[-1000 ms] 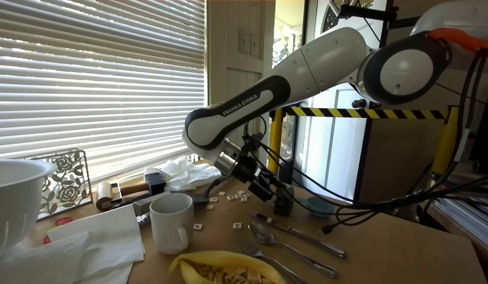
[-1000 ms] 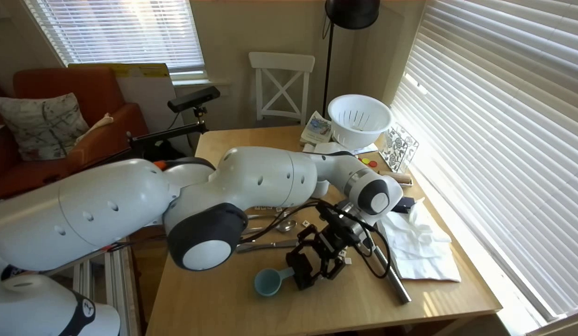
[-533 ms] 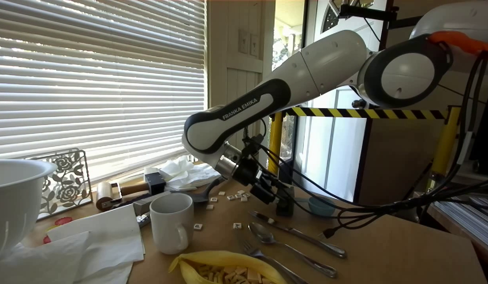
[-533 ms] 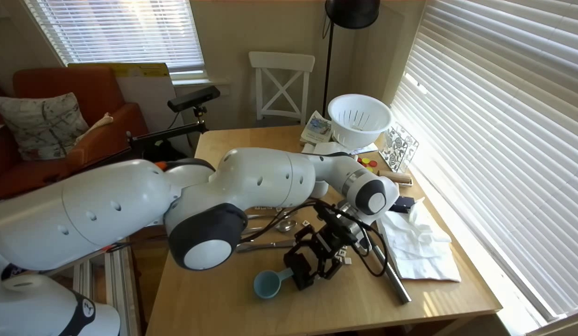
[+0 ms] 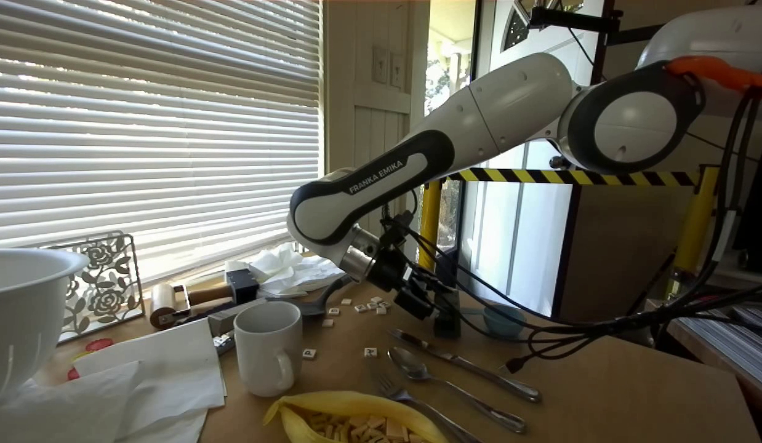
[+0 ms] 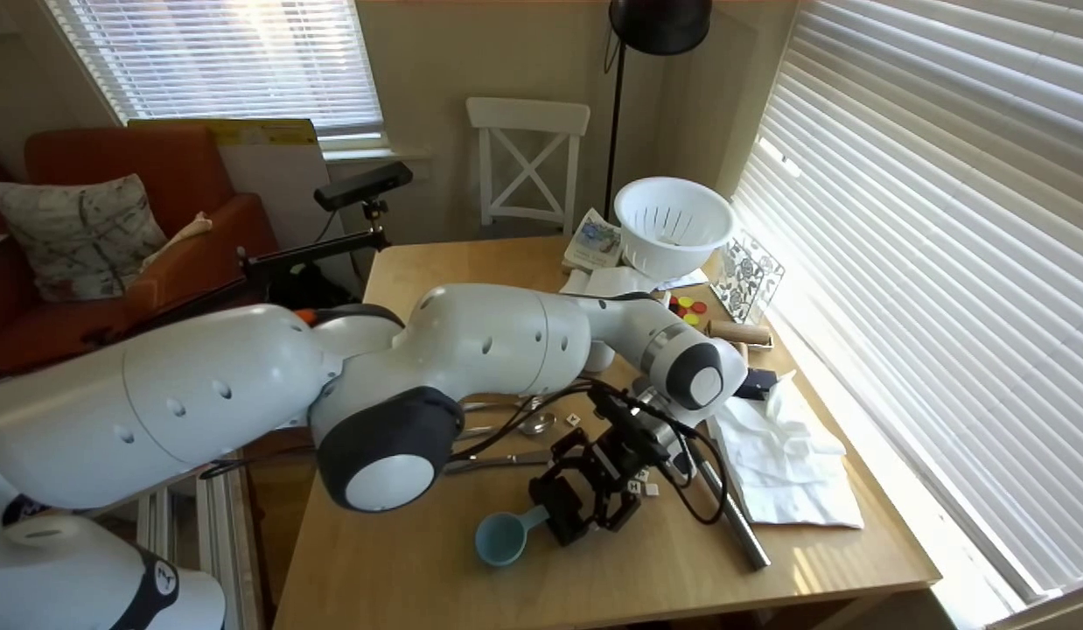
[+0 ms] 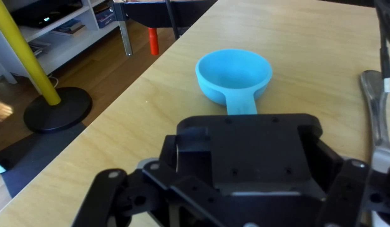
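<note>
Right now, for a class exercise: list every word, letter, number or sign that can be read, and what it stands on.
"FRANKA EMIKA": the robot arm.
"H" (seemingly): one letter tile.
Too small or blurred: the other letter tiles, the book cover, the round emblem on the robot arm.

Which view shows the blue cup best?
Wrist view: the blue cup is largest, rim and inside uncovered, though the gripper hides part of its handle. In an exterior view the blue cup shows smaller, from above; in an exterior view the blue cup is small and crossed by cables.
</note>
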Robot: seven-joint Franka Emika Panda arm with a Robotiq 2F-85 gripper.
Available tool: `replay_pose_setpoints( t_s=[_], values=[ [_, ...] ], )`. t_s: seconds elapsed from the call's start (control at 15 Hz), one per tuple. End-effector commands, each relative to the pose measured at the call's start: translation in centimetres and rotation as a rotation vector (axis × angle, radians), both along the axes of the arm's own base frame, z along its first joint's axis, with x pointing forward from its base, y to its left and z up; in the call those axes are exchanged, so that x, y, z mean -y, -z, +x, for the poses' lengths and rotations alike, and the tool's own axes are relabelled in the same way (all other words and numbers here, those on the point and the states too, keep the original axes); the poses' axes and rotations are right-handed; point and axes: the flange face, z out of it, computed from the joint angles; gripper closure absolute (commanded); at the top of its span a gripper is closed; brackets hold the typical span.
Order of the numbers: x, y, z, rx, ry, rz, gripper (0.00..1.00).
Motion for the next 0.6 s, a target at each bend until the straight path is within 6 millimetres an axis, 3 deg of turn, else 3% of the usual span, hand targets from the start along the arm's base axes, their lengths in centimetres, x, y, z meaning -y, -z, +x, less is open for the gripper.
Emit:
replay_pose_setpoints(
  t_s=[0.0,0.53],
  values=[
    [-0.2,0.5,-0.1,-0.022,-0.014,-0.022,0.00],
    [-1.6,1.3,-0.7,-0.068,-0.046,-0.061,0.00]
  ],
)
